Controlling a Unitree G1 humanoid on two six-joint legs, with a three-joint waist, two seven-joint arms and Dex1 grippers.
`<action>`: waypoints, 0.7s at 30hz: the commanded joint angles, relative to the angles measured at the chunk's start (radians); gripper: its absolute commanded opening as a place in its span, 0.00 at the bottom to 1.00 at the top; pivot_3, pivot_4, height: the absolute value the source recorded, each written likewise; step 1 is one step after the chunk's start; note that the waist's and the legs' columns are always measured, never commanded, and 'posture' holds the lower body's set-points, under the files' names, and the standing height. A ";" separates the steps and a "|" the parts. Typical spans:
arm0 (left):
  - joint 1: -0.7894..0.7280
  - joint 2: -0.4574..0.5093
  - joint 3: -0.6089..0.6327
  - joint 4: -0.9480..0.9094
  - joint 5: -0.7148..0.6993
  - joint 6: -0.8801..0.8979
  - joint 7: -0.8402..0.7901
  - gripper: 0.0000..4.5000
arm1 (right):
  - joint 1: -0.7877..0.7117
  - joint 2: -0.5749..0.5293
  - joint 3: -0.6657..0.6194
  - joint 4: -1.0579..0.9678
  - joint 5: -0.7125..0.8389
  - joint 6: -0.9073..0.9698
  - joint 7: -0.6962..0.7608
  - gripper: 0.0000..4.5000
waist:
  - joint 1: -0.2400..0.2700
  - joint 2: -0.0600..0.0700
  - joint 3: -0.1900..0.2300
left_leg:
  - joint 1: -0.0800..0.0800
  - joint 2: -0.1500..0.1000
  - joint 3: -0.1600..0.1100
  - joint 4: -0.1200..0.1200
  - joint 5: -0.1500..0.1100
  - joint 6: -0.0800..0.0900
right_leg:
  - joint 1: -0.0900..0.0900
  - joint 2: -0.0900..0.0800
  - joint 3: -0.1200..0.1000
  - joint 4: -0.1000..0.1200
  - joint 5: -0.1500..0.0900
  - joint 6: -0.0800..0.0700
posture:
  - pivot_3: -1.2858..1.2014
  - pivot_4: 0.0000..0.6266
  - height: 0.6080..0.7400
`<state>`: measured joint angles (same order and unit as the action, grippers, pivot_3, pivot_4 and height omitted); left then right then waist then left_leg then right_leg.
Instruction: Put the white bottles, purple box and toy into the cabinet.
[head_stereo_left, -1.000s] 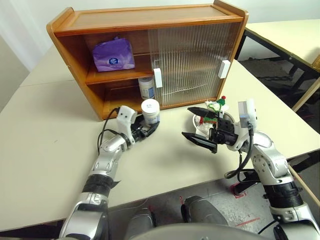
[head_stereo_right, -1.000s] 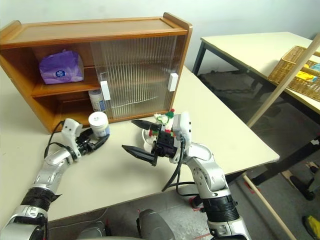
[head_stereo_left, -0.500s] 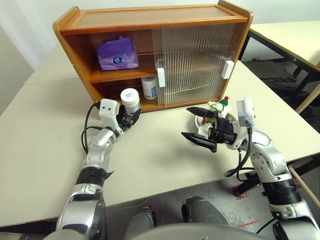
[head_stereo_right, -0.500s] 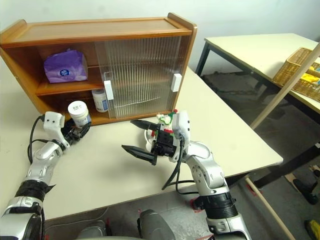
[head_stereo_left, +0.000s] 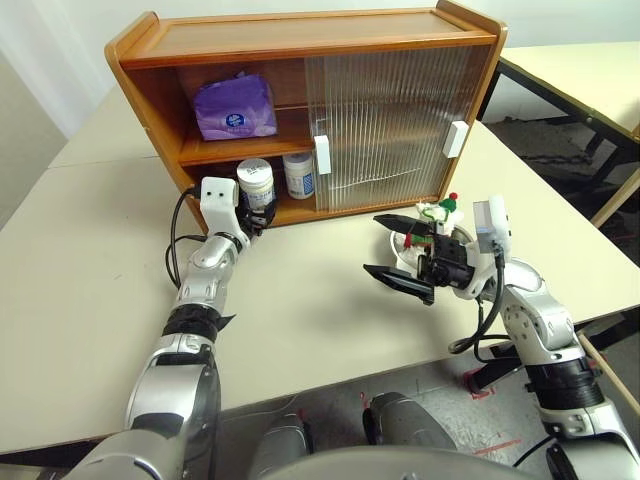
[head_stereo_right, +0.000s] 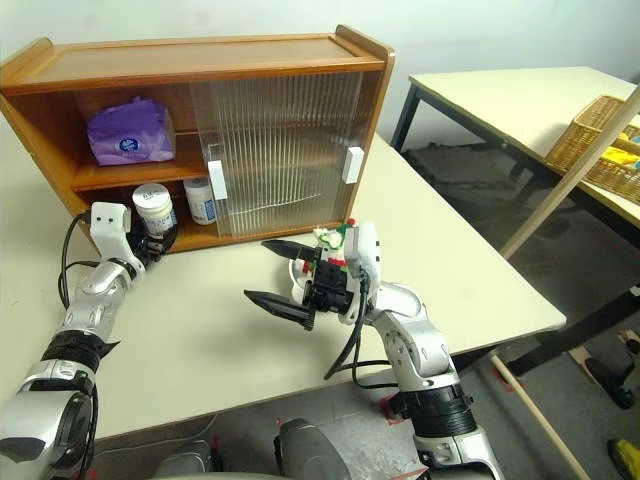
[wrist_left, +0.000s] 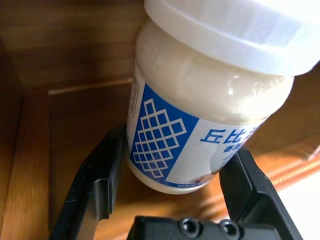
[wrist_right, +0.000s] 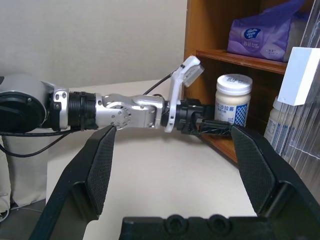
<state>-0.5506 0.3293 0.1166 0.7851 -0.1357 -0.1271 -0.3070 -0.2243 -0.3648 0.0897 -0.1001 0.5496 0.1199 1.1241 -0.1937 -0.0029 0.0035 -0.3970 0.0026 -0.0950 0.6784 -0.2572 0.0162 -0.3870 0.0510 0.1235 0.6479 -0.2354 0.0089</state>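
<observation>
My left gripper (head_stereo_left: 254, 212) is shut on a white bottle (head_stereo_left: 255, 182), upright in the open left side of the cabinet's (head_stereo_left: 300, 35) lower shelf. The left wrist view shows both black fingers (wrist_left: 97, 182) clasping its blue-and-white label (wrist_left: 165, 145). A second white bottle (head_stereo_left: 297, 174) stands further in on that shelf, beside the ribbed sliding door (head_stereo_left: 385, 120). On the upper shelf lies the purple box (head_stereo_left: 235, 108). My right gripper (head_stereo_left: 372, 244) hangs open and empty above the table, pointing left. The toy (head_stereo_left: 438, 212) sits just behind it.
A shiny dish (head_stereo_left: 403, 252) under the toy lies close behind my right gripper. The table's front edge is near my right arm. Another table with a wicker basket (head_stereo_right: 600, 140) stands to the right, with a wooden pole (head_stereo_right: 560, 170) leaning in front of it.
My left gripper has carried the white bottle from the table forward and left into the cabinet's lower opening. The right arm has stayed where it was.
</observation>
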 joint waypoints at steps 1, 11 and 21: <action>-0.045 -0.006 0.017 0.038 0.007 0.021 0.031 0.70 | 0.002 0.001 0.009 -0.014 -0.006 0.002 -0.005 1.00 | 0.000 0.000 0.000 | 0.000 0.000 0.000 0.000 0.000 0.000 | 0.000 0.000 0.000 0.000 0.000 0.000 | 0.42 0.00 1.00; -0.149 -0.009 0.013 0.188 0.024 0.038 0.075 0.70 | 0.002 0.014 0.015 -0.013 -0.012 -0.005 -0.019 1.00 | -0.001 -0.002 0.001 | 0.000 0.000 0.000 0.001 0.003 0.000 | 0.000 0.001 0.000 0.000 -0.001 0.006 | 0.41 0.00 1.00; -0.223 -0.002 0.026 0.310 0.025 0.058 0.099 0.70 | 0.007 0.019 0.017 -0.014 -0.014 -0.010 -0.027 1.00 | -0.009 -0.003 0.002 | 0.000 -0.001 0.001 0.001 0.007 -0.001 | 0.000 0.003 0.000 0.000 0.002 0.010 | 0.41 0.00 1.00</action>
<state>-0.7466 0.3178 0.1275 1.0768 -0.1170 -0.0727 -0.2169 -0.2191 -0.3472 0.0997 -0.1070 0.5476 0.1187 1.0981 -0.2031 -0.0055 0.0052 -0.3968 0.0012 -0.0942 0.6790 -0.2504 0.0150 -0.3869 0.0536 0.1235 0.6480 -0.2337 0.0185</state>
